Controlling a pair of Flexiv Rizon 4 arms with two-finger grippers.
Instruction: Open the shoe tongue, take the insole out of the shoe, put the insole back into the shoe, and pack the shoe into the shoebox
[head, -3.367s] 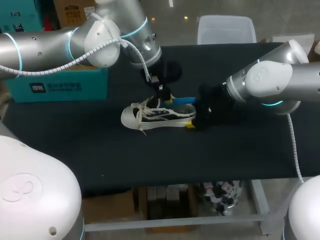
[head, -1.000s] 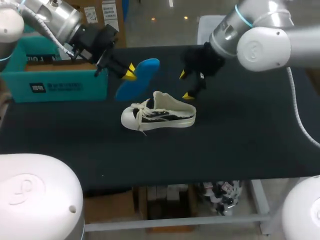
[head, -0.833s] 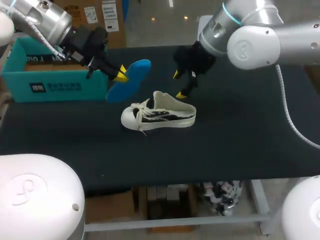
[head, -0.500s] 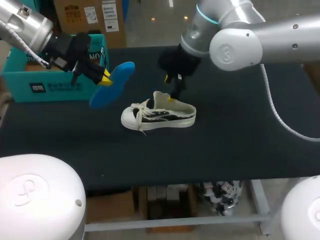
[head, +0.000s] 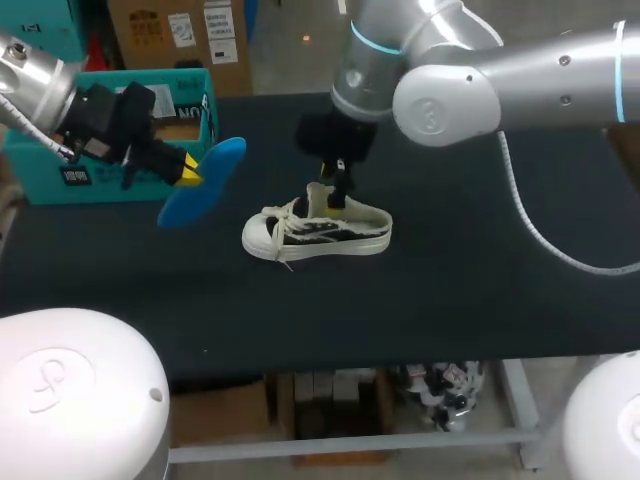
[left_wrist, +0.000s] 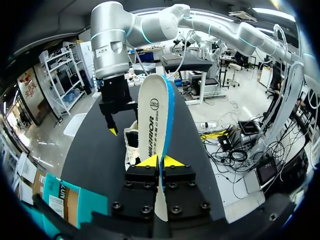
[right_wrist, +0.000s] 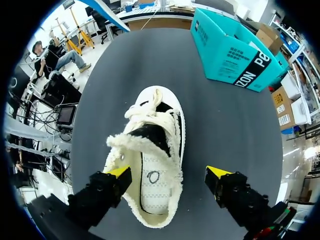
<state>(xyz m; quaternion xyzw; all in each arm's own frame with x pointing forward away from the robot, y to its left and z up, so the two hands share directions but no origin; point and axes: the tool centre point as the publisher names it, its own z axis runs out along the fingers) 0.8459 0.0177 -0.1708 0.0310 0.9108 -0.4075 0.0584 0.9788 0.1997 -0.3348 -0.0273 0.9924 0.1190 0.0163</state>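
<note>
Head view, near to far: on the black table (head: 450, 300) a white shoe (head: 318, 231) lies on its sole, with its long axis across the table, toe toward the robot's left and heel toward its right. Just behind it, the right gripper (head: 338, 195) hangs over the shoe's opening. In the right wrist view its fingers are spread wide to either side of the fleecy collar, gripping nothing, and the bare footbed shows between them. Farther left, and clear of the table surface, the left gripper (head: 186, 168) is pressed together on the edge of the blue insole (head: 200, 183) near its middle, and the insole slants down toward the near left. In the left wrist view the insole (left_wrist: 156, 125) runs straight out from the pinching fingers, and the shoe (left_wrist: 132, 147) lies ahead of them, just left of the insole and partly behind it. Farthest back, at the left, stands the open teal shoebox (head: 35, 180). Judged from this layout, re-insertion depends on the left arm. It must carry the insole rightward and line its length up with the shoe's toe-to-heel axis, while the right gripper is the nearer one for steadying the shoe.
</note>
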